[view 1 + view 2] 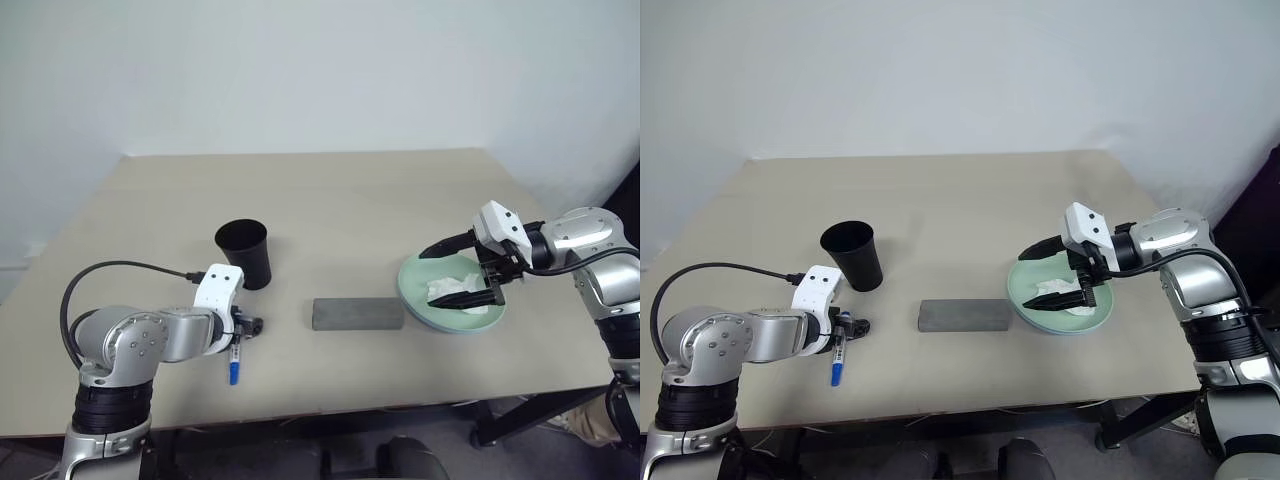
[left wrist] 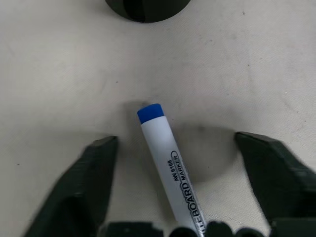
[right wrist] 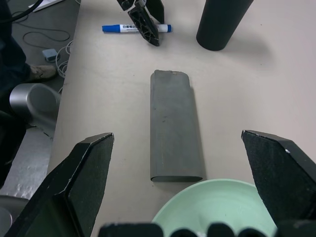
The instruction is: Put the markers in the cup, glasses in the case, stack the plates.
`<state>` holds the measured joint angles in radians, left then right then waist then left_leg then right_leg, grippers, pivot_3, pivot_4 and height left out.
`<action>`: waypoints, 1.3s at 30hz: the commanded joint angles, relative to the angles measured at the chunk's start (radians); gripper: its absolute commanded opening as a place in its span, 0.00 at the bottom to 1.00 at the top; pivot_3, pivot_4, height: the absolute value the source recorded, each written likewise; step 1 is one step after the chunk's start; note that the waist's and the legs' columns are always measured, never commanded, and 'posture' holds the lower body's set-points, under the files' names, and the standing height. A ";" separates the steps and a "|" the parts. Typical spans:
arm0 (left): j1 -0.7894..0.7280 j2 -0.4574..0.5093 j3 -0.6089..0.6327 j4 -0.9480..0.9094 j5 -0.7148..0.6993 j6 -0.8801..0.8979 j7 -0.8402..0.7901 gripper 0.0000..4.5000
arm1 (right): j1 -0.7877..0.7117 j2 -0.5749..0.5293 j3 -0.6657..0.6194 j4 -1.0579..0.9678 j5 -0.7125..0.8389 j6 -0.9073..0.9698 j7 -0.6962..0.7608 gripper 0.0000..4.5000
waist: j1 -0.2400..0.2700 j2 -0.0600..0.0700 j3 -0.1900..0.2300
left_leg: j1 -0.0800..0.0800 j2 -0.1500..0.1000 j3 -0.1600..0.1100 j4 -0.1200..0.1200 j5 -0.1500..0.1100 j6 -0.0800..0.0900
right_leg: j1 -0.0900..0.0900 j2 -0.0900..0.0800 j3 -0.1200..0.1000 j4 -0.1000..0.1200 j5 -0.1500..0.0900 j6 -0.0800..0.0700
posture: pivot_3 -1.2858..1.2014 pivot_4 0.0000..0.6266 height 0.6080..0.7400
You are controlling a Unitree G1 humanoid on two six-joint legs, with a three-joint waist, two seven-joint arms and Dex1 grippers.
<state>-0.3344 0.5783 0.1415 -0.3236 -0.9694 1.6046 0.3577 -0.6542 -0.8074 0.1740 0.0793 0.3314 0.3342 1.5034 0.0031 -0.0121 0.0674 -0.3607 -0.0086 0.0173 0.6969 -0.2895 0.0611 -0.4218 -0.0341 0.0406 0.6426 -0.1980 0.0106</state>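
A white marker [image 2: 160,143] with blue ends lies flat on the table, near the front left. My left gripper [image 1: 240,326] is lowered over it, open, one finger on each side and neither touching. Just behind stands the black cup [image 1: 243,252], upright. The grey case [image 1: 357,313] lies shut at the table's middle. To its right is a mint green plate [image 1: 415,285] with crumpled white tissue [image 1: 452,290] on it. My right gripper [image 1: 455,272] hovers open over that plate, holding nothing. The glasses are out of view.
The tan table [image 1: 330,200] has open room across its back half. Its front edge runs close to the marker and the left gripper. Cables [image 3: 54,44] and a person's shoe [image 3: 42,73] are on the floor beyond the table's front edge.
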 commanded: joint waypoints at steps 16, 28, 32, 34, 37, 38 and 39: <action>-0.074 0.261 -0.236 -0.123 0.081 -0.168 -0.432 0.34 | -0.031 0.007 -0.015 0.008 -0.003 -0.027 -0.005 1.00 | -0.005 -0.001 0.001 | -0.002 0.000 0.001 -0.002 0.001 0.000 | -0.003 0.001 0.000 -0.001 -0.001 -0.001 | 0.52 0.00 0.99; -0.096 0.374 -0.249 -0.008 0.303 -0.479 -0.776 0.34 | -0.031 0.014 -0.017 -0.002 -0.007 -0.018 -0.010 1.00 | -0.006 -0.001 0.001 | -0.002 0.000 0.002 -0.003 0.002 0.001 | -0.004 0.000 0.000 -0.002 -0.001 -0.002 | 0.52 0.00 0.99; -0.117 0.327 -0.236 0.038 0.328 -0.440 -0.767 0.34 | -0.032 0.013 -0.019 -0.004 -0.007 -0.016 -0.012 1.00 | -0.005 -0.001 0.001 | -0.002 0.000 0.002 -0.004 0.002 0.002 | -0.004 0.001 0.000 -0.002 -0.001 -0.001 | 0.52 0.00 0.99; -0.125 0.297 -0.222 0.050 0.334 -0.410 -0.753 0.40 | -0.030 0.013 -0.019 -0.006 -0.007 -0.015 -0.014 1.00 | -0.004 -0.001 0.001 | -0.002 0.000 0.002 -0.004 0.002 0.002 | -0.004 0.001 0.000 -0.002 -0.001 -0.001 | 0.52 0.00 0.99; -0.131 0.233 -0.181 0.054 0.328 -0.333 -0.717 0.54 | -0.026 0.012 -0.021 -0.012 -0.006 -0.013 -0.015 1.00 | -0.004 -0.002 0.001 | -0.002 0.000 0.002 -0.004 0.002 0.003 | -0.004 0.000 0.000 -0.002 -0.001 0.000 | 0.52 0.00 0.99; -0.133 0.207 -0.167 0.047 0.323 -0.306 -0.704 0.61 | -0.025 0.013 -0.021 -0.012 -0.006 -0.013 -0.016 1.00 | -0.004 -0.002 0.001 | -0.002 0.001 0.002 -0.004 0.002 0.003 | -0.004 0.000 0.000 -0.002 0.000 0.000 | 0.52 0.00 0.99; -0.135 0.177 -0.154 0.036 0.320 -0.278 -0.689 0.69 | -0.024 0.013 -0.021 -0.013 -0.006 -0.013 -0.016 1.00 | -0.004 -0.002 0.001 | -0.002 0.001 0.002 -0.004 0.002 0.003 | -0.004 0.000 0.000 -0.002 0.000 0.001 | 0.52 0.00 0.99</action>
<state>-0.4422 0.7679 -0.0522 -0.2616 -0.6451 1.2952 -0.3514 -0.6578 -0.7943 0.1758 0.0919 0.3150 0.3218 1.4978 -0.0012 -0.0139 0.0688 -0.3628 -0.0080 0.0193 0.6928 -0.2879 0.0639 -0.4258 -0.0337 0.0408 0.6402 -0.1980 0.0115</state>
